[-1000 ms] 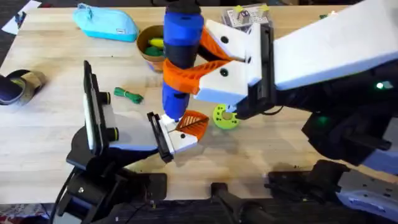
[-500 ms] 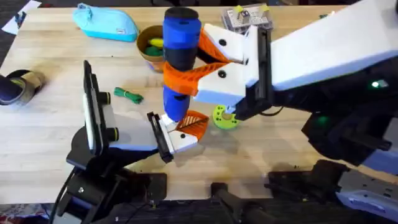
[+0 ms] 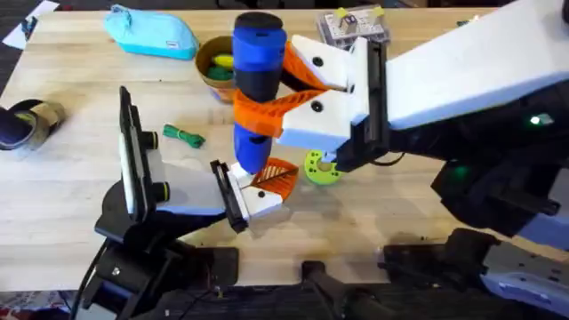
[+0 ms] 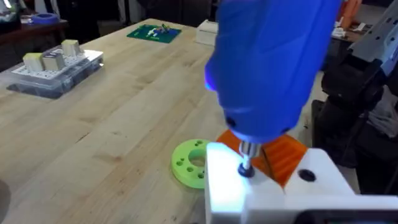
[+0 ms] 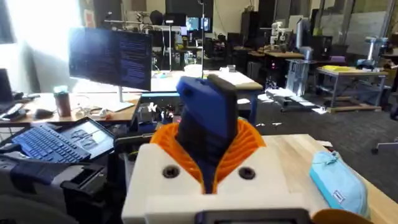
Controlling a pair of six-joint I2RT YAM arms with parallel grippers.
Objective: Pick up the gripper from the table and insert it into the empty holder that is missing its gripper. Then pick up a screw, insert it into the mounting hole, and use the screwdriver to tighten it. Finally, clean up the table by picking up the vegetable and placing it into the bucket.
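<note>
My right gripper [image 3: 260, 105], a big white claw with ribbed orange fingers [image 5: 249, 146], is shut on the blue screwdriver [image 3: 258, 62] and holds it upright. The screwdriver's metal tip [image 4: 247, 163] rests on a screw in the white holder [image 3: 253, 200] at the left arm's end. The small orange ribbed gripper [image 3: 277, 178] sits in that holder. My left gripper [image 3: 182, 178] stands open between the tall flat jaw and the holder. A green vegetable [image 3: 183, 135] lies on the table left of the screwdriver. The tan bucket [image 3: 206, 80] stands behind, with yellow and green items inside.
A lime-green disc [image 3: 320, 166] lies just right of the holder. A teal zip pouch [image 3: 153, 32] lies at the back left, and a clear parts box [image 3: 352, 24] at the back. A black and tan object [image 3: 25, 121] sits at the left edge.
The screwdriver has dropped slightly in the right gripper's hold, so its black top cap now shows. Nothing else has moved.
</note>
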